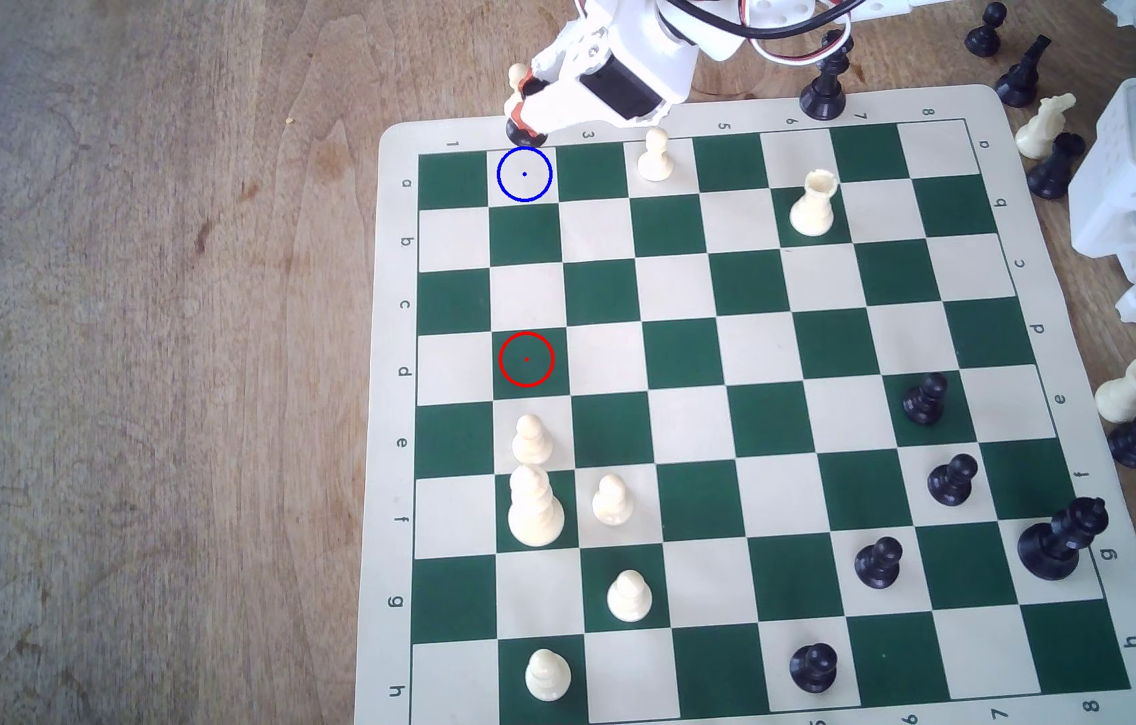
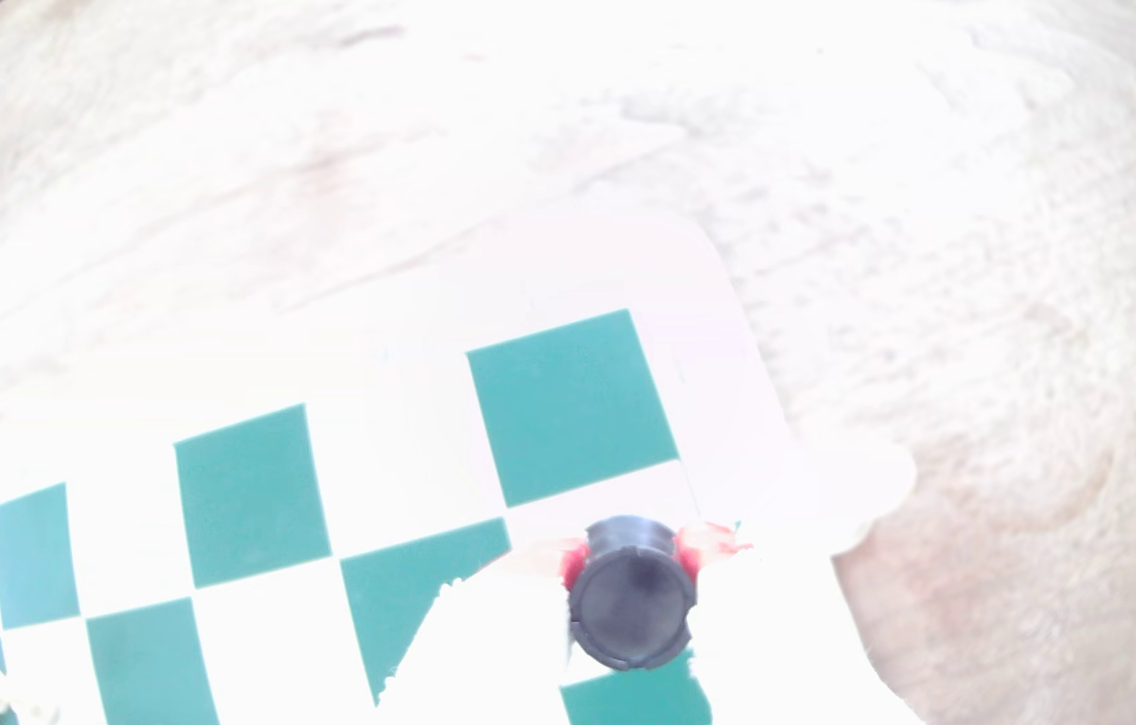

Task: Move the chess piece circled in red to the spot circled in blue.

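Note:
My gripper [image 1: 526, 120] is shut on the chess piece [image 1: 520, 133], a small black rook. In the exterior view its round base hangs over the board's far border, just beyond the spot [image 1: 524, 174]. That spot is a cream square in the far row, ringed in blue with a centre dot. The red-circled green square [image 1: 527, 359] stands bare. In the wrist view the rook's notched top [image 2: 631, 610] sits between the red pads [image 2: 689, 554] of my gripper [image 2: 629, 558], above the board's corner squares.
A cream pawn [image 1: 654, 157] stands two squares to the exterior view's right of the spot, and a cream rook [image 1: 813, 203] farther right. Another cream piece [image 1: 518, 75] stands off the board behind my gripper. Captured pieces [image 1: 1039, 132] lie beside the arm's base.

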{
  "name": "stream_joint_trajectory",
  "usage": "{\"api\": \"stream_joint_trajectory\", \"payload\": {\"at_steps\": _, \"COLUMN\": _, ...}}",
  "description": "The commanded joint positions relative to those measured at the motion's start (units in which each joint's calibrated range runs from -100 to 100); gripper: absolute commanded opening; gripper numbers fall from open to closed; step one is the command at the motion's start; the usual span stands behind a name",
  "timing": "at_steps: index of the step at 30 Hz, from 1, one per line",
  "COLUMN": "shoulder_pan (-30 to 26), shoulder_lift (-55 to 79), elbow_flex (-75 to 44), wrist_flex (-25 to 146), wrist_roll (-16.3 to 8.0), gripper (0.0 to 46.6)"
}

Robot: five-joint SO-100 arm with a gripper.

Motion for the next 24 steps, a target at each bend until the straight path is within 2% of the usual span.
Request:
{"api": "stream_joint_trajectory", "payload": {"at_steps": 1, "shoulder_pan": 0.92, "shoulder_lift": 2.27, "elbow_flex": -2.44, "wrist_flex": -2.77, "wrist_roll": 0.1, "gripper": 0.6}}
{"api": "stream_joint_trajectory", "payload": {"at_steps": 10, "shoulder_pan": 1.0, "shoulder_lift": 4.56, "elbow_flex": -2.53, "wrist_flex": -4.9, "wrist_roll": 0.24, "gripper": 1.9}}
{"api": "stream_joint_trajectory", "payload": {"at_steps": 24, "shoulder_pan": 0.14, "shoulder_lift": 7.11, "elbow_flex": -5.43, "wrist_flex": -6.21, "wrist_roll": 0.24, "gripper": 1.0}}
